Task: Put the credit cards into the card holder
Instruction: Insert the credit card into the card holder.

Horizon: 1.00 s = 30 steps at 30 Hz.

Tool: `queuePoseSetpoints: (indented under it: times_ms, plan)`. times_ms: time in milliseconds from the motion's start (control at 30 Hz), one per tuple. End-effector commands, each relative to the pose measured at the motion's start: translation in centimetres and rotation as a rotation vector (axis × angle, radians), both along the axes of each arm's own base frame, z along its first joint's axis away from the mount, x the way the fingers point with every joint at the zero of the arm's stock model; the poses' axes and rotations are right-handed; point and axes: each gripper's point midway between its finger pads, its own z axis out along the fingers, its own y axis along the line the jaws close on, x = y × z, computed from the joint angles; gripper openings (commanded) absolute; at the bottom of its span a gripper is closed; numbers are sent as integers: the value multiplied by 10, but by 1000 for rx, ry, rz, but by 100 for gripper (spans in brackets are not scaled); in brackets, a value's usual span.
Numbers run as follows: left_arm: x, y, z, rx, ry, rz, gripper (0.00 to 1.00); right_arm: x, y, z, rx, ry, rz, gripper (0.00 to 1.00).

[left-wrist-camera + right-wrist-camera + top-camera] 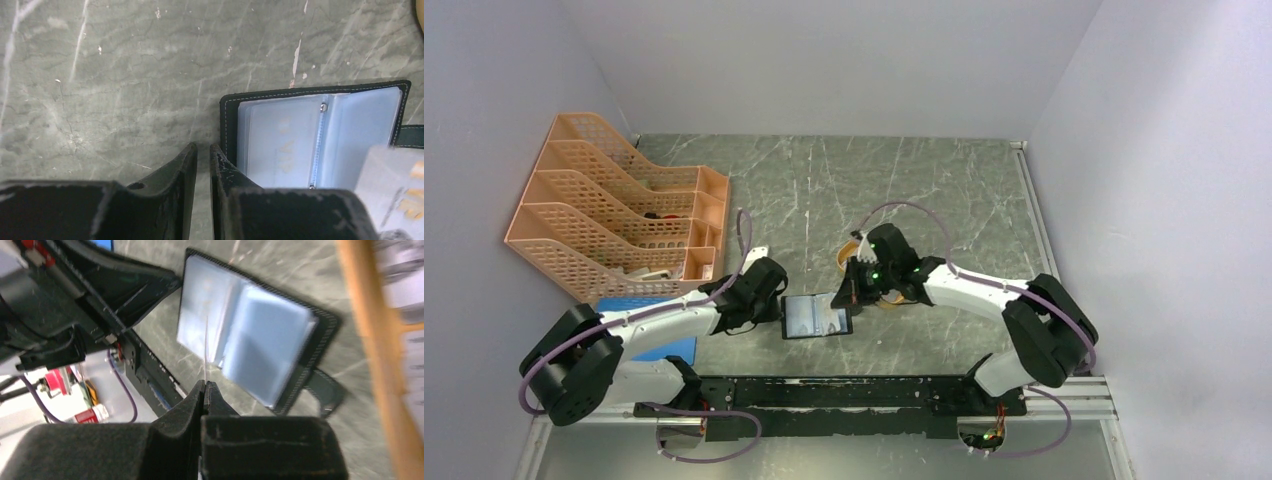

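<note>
The top external camera looks steeply down from above and behind the arm bases, covering the whole table (904, 190). The wrist cameras sit close to the tabletop, looking past the left gripper (202, 150) and the right gripper (205, 387). All three views share the open card holder (816, 317).

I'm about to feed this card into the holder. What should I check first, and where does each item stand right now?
1. Card holder lying open with its pockets facing up: ok.
2. Credit card secured: ok. The right gripper is shut on it, and the right wrist view shows the card edge-on.
3. Card edge lined up with a pocket mouth: cannot tell. The card is over the holder, but blur hides the alignment.
4. Holder pinned against sliding: cannot tell. The left gripper sits at the holder's left edge with its jaws nearly together. One finger overlaps the edge, but contact is unclear.
5. Arms clear of each other: ok. In the top view the grippers sit on opposite sides of the holder.
</note>
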Motion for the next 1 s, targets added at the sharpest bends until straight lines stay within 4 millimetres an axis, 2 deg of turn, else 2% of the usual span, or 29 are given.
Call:
queuePoseSetpoints:
  times_ms: [0, 233, 500, 967]
  plan:
    - [-2, 13, -4, 58, 20, -6, 22, 18, -15, 1, 22, 16, -76, 0]
    - [-9, 16, -3, 48, 35, -4, 23, 15, 0, 7, 108, 58, -23, 0]
    - [-19, 14, -9, 14, 62, -15, 23, 13, 3, -10, 87, 128, -21, 0]
    - [-20, 11, -9, 2, 66, -25, 21, 10, 7, -26, 81, 180, -7, 0]
